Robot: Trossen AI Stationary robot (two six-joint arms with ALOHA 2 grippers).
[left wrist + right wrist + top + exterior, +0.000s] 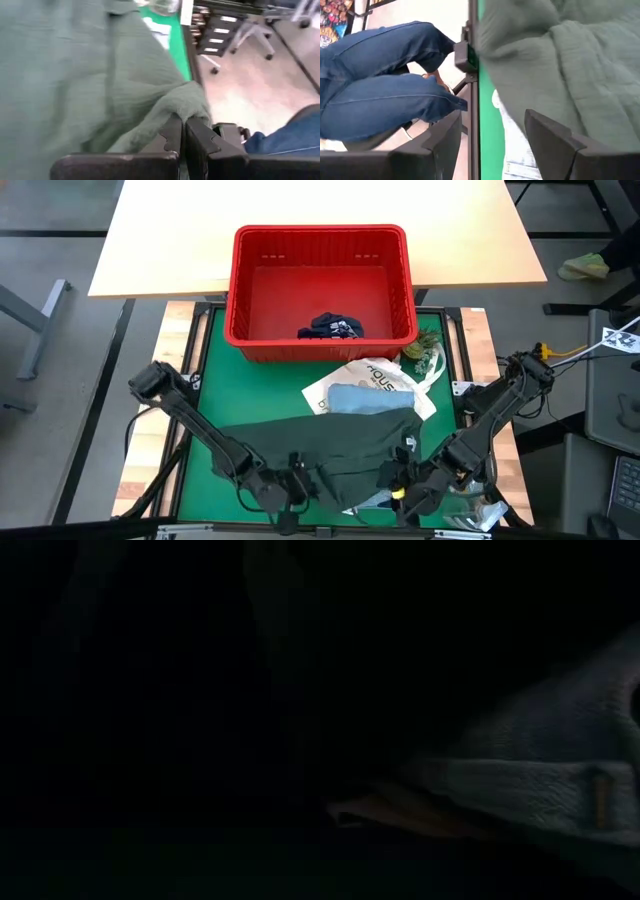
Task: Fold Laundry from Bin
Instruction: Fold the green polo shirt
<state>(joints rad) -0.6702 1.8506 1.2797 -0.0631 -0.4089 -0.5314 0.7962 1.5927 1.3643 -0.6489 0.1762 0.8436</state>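
1. A white tote bag (372,380) at centre-right of the overhead frame carries dark print of which only "HOUS" can be read; a light blue denim garment lies across it, and the navy shorts (331,328) in the bin show white waistband lettering too small to read
2. The left arm enters from the left edge of the overhead frame and reaches to bottom centre, where the left gripper (283,490) is clenched on the near hem of the dark olive-green garment (335,445); the left wrist view shows its two fingers (172,135) pressed together with a bunch of green cloth (180,102) pinched between them
3. The right arm comes in from the right edge and bends down to the bottom of the frame; the right gripper (412,492) hangs at the same hem with jaws spread apart, and the right wrist view shows one finger (555,137) in front of the cloth, nothing held
4. Count: one red bin (320,238) at upper centre, holding one garment; three cloth items on the green mat (215,370); two arms
5. A person's legs in blue jeans (385,100) show beyond the table edge in the right wrist view
6. The low view is almost wholly dark
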